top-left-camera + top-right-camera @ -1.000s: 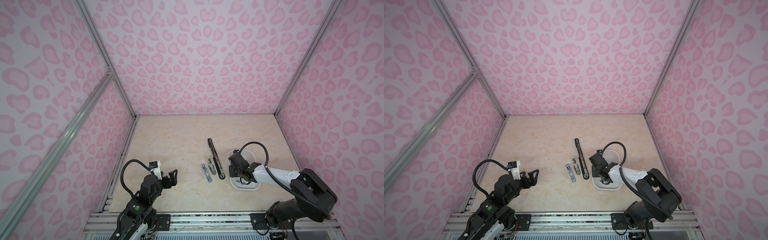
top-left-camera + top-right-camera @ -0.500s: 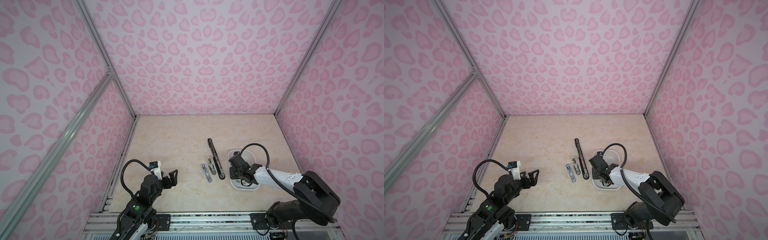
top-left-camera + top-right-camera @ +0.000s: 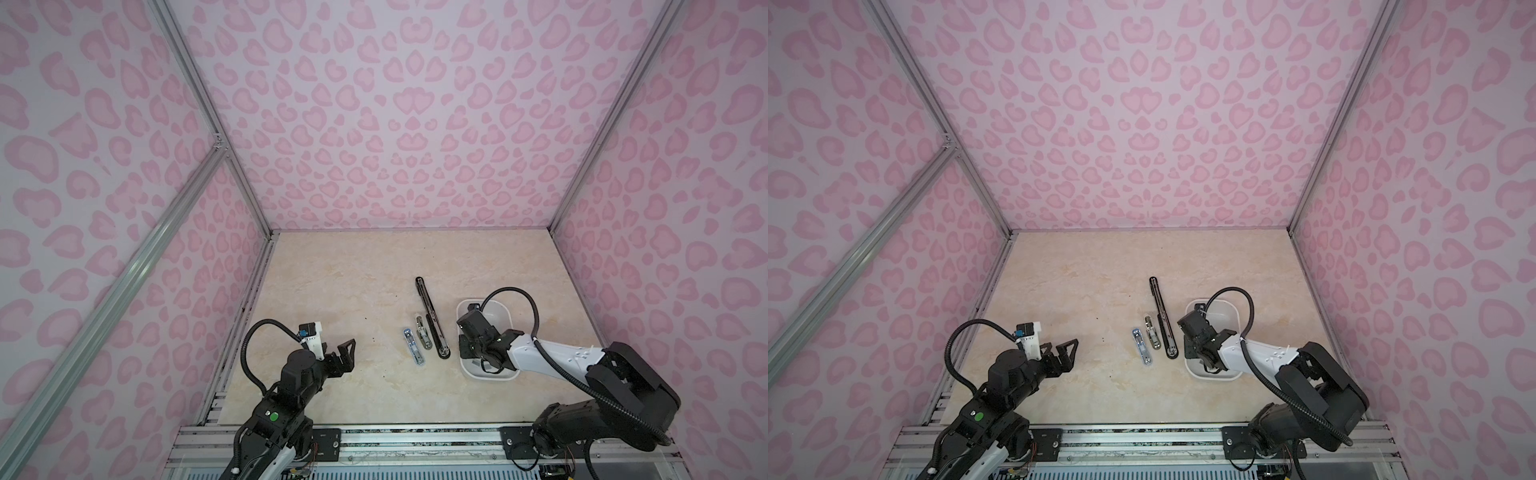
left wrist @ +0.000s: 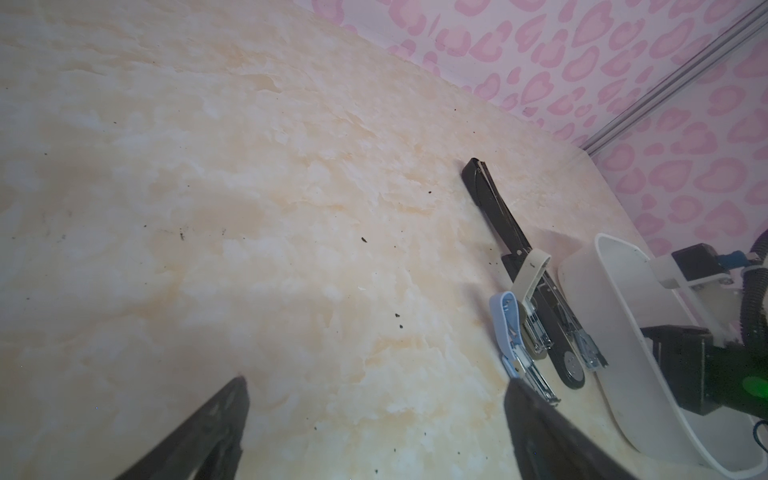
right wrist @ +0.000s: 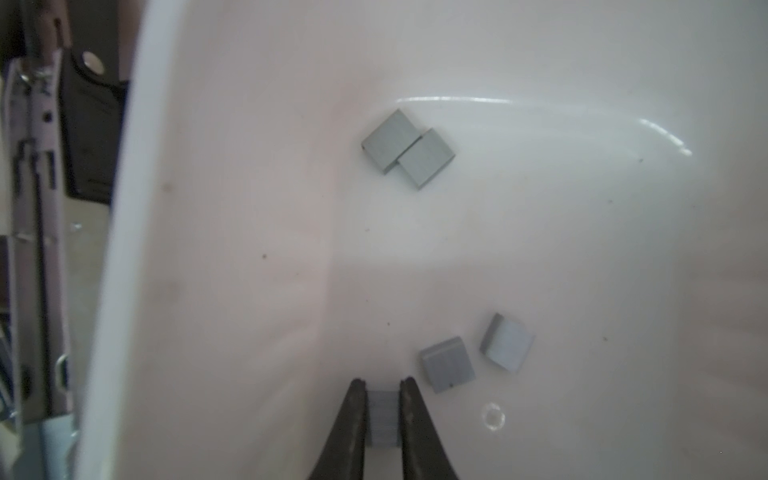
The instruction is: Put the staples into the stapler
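The right gripper (image 5: 383,388) was down inside the white tray (image 3: 506,308). The tray sat at the lower right of the table (image 3: 353,282) in both top views. The gripper's two thin fingers were pinching one small grey staple strip (image 5: 382,419), one finger on each side. Four more staples lay loose on the tray floor. Two were touching each other (image 5: 407,147) farther off, and two were just beside the gripper (image 5: 446,365).

The job right then looked like picking up this one strip. To do it well, the gripper should go straight up and slowly, so the strip does not twist or slip out. It should also keep away from the near strips and the tray wall. The squeeze should be firm but gentle, because a strip can break into bits.

Three open staplers lay side by side just left of the tray, in the lower middle of both top views. They were a long black stapler (image 3: 430,318), a cream stapler (image 3: 423,334) and a blue stapler (image 3: 413,348). I could not tell which one the strip was for. The strip would have to line up with that stapler's long metal slot.

The left gripper (image 3: 347,351) was spread wide and held nothing, at the lower left, well apart from the staplers. It could help by holding a stapler down.
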### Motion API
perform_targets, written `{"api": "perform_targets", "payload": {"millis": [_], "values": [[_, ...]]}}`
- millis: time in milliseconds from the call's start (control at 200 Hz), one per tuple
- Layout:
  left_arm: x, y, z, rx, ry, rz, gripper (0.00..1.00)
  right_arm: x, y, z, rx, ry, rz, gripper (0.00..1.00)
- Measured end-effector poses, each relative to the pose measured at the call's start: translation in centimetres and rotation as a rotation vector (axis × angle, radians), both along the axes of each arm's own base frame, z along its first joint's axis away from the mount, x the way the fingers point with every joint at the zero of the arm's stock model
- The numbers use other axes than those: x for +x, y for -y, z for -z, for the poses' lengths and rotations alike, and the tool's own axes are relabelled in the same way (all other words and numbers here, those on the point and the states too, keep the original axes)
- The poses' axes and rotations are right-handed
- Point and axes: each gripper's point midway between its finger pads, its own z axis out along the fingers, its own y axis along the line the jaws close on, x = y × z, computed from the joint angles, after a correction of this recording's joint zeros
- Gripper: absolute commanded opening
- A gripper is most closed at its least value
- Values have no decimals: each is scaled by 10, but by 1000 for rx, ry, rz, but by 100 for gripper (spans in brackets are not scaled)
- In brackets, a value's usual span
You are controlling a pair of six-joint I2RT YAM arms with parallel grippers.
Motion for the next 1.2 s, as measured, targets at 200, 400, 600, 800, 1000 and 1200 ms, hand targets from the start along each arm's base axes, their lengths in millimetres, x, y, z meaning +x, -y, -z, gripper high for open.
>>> {"api": "perform_targets", "payload": {"millis": [200, 400, 600, 800, 1000, 1200], "values": [[0, 0, 0, 0, 1, 0, 97, 4, -2, 0, 6, 15, 5, 16], [0, 0, -1, -1, 3, 0, 97, 4, -2, 0, 7, 16, 5, 16], [0, 0, -1, -2, 3, 0, 97, 5, -2, -2, 8, 22, 7, 16], [0, 0, -2, -3, 7, 0, 97, 9, -2, -24, 31, 62, 10, 15], [0, 0, -2, -4, 8, 0, 97, 14, -2, -51, 75, 142, 17, 14], [0, -1, -3, -5, 11, -7, 97, 10, 1, -63, 129, 226, 5, 14]]}}
